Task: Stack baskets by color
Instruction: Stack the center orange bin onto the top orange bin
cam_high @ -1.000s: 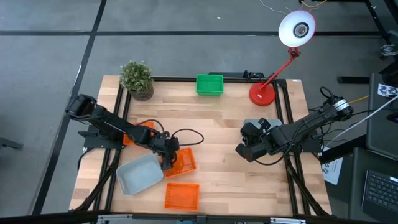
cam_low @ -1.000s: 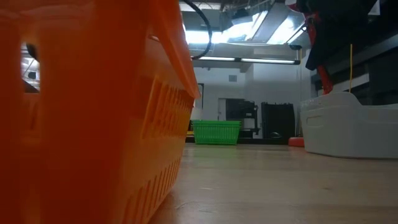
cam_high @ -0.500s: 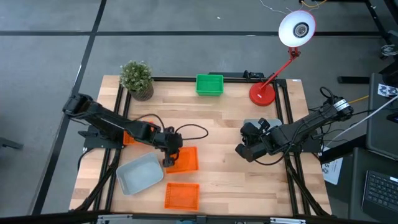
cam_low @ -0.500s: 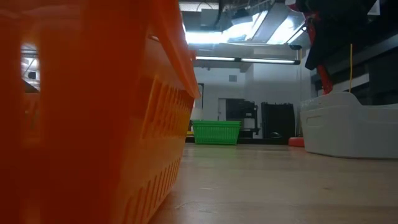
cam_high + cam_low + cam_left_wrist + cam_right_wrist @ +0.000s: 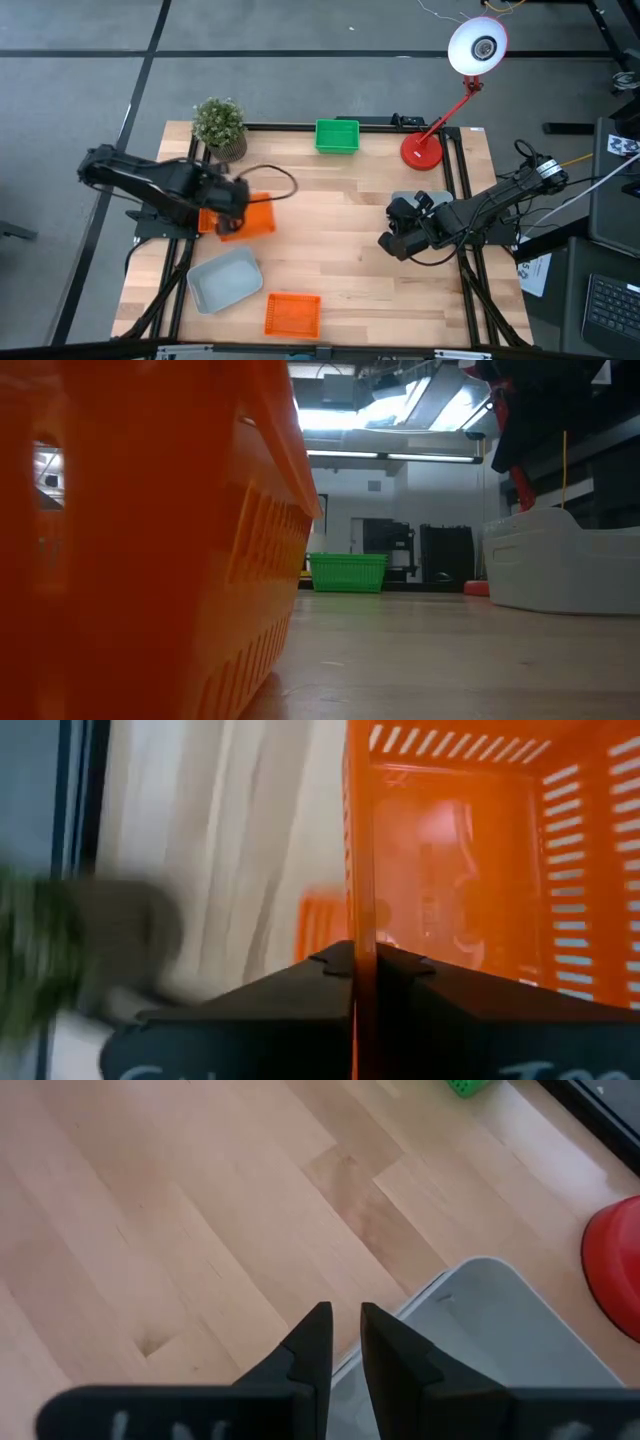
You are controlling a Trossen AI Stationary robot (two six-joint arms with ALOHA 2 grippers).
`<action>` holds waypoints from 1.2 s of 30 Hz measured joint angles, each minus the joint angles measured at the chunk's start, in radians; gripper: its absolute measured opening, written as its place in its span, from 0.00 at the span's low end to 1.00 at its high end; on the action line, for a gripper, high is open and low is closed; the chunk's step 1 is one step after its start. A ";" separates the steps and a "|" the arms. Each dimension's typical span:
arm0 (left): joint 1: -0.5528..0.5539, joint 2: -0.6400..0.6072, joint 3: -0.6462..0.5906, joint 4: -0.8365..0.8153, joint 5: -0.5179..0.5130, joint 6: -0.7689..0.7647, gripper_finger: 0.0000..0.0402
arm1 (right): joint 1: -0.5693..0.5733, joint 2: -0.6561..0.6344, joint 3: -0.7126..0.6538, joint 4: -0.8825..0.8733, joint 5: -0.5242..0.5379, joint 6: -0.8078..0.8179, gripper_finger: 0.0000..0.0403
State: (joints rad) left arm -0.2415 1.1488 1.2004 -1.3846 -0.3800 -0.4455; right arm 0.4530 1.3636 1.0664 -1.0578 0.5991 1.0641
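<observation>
A: Where do the baskets lie on the table (image 5: 350, 250)?

B: The pale grey basket (image 5: 224, 279) sits at the near left, an orange basket (image 5: 292, 314) just beside it at the near edge. A green basket (image 5: 337, 136) stands at the far edge, between the potted plant (image 5: 220, 126) and the red lamp base (image 5: 421, 150).

A: And the left gripper (image 5: 232, 212)?

B: Over the left side, clamped tight on the wall of another orange basket (image 5: 480, 880), which juts out ahead of its fingers. That basket hangs over a further orange one (image 5: 208, 220) by the left edge.

A: The right gripper (image 5: 393, 240)?

B: It hangs above the right side, its fingers (image 5: 312, 1345) only slightly parted, nothing between them, the rim of a second grey basket (image 5: 500, 1340) just beside its tips.
</observation>
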 joint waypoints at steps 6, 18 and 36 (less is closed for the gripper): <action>0.002 -0.086 -0.095 -0.170 0.010 -0.146 0.00 | 0.000 0.000 0.000 0.003 0.001 -0.010 0.14; 0.133 -0.102 -0.328 -0.161 0.060 -0.128 0.00 | 0.000 0.000 0.000 0.024 0.009 -0.022 0.14; 0.176 -0.141 -0.329 -0.029 0.056 0.171 0.00 | 0.000 0.000 0.000 0.029 0.011 -0.022 0.14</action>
State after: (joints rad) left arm -0.0654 1.0080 0.8715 -1.4138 -0.3237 -0.2742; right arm 0.4530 1.3636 1.0668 -1.0286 0.6102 1.0424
